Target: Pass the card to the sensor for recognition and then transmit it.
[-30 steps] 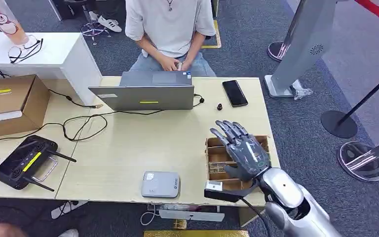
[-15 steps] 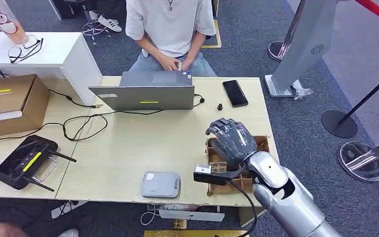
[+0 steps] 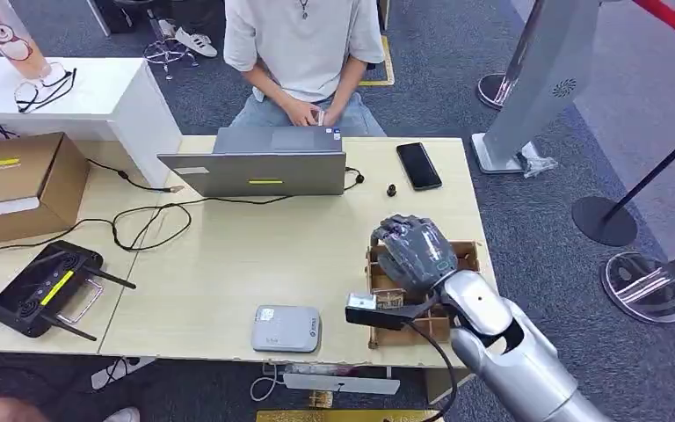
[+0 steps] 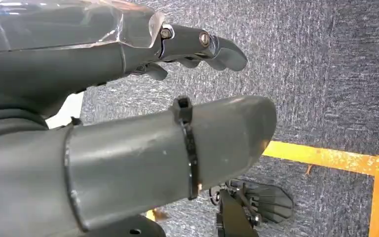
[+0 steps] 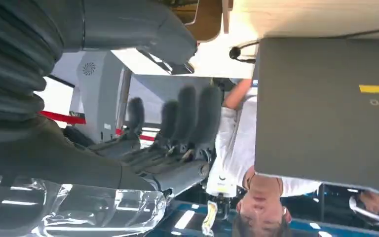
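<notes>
My right hand [image 3: 413,251] hovers over a wooden card box [image 3: 468,256] at the table's right front, its fingers bent down toward the compartments. Card edges [image 3: 388,299] show in the box beside the wrist. In the right wrist view the fingers [image 5: 187,113] stand apart from the thumb [image 5: 138,24] with nothing between them. The sensor, a flat grey-white reader [image 3: 286,328], lies near the front edge, left of the box. My left hand [image 4: 54,64] hangs over grey carpet, holding nothing, fingers slightly curled.
A person [image 3: 303,44] sits behind the table at an open grey laptop [image 3: 259,167]. A black phone [image 3: 418,165] lies at the far right, a black controller [image 3: 44,290] and a cardboard box [image 3: 18,185] on the left. Cables cross the middle.
My right hand went from flat and spread above the box to fingers bent downward, and it shifted slightly left over the compartments. The table's objects have not moved.
</notes>
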Controlling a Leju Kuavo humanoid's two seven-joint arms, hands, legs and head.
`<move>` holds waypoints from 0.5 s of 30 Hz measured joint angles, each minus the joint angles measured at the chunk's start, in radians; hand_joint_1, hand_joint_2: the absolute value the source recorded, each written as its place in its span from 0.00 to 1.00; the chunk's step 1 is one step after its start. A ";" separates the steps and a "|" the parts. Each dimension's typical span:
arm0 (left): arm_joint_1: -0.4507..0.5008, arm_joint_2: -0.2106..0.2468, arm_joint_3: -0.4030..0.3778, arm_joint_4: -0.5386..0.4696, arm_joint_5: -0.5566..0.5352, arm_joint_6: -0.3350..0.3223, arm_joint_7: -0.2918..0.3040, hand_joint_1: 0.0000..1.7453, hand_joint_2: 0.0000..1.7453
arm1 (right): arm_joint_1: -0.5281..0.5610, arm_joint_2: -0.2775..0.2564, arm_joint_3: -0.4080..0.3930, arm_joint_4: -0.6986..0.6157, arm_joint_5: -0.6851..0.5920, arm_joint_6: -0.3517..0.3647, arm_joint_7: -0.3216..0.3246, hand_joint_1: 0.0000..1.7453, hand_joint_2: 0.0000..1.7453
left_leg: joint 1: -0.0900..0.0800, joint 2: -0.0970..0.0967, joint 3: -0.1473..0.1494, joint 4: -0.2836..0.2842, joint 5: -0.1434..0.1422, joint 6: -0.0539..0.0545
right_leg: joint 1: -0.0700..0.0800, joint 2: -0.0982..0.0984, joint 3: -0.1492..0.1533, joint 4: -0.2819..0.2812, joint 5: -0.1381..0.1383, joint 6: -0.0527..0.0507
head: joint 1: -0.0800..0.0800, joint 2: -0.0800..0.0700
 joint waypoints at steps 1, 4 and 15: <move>0.000 0.000 0.000 0.000 0.000 0.000 0.000 0.00 0.00 | 0.002 -0.001 0.000 -0.004 0.000 -0.001 0.000 0.47 1.00 | 0.000 0.000 0.000 0.000 0.000 0.000 | 0.000 0.000 0.000 0.000 0.000 0.000 | 0.000 0.000; 0.000 0.000 0.000 0.000 0.000 0.000 -0.001 0.00 0.00 | 0.012 -0.006 -0.001 -0.025 0.009 -0.003 0.002 0.40 1.00 | 0.000 0.000 0.000 0.000 0.000 0.000 | 0.000 0.000 0.000 0.000 0.000 0.000 | 0.000 0.000; 0.002 0.001 0.000 0.000 -0.001 0.002 -0.004 0.00 0.00 | 0.061 -0.034 -0.011 -0.084 0.015 -0.006 0.012 0.54 1.00 | 0.000 0.000 0.000 0.000 0.000 0.000 | 0.000 0.000 0.000 0.000 0.000 0.000 | 0.000 0.000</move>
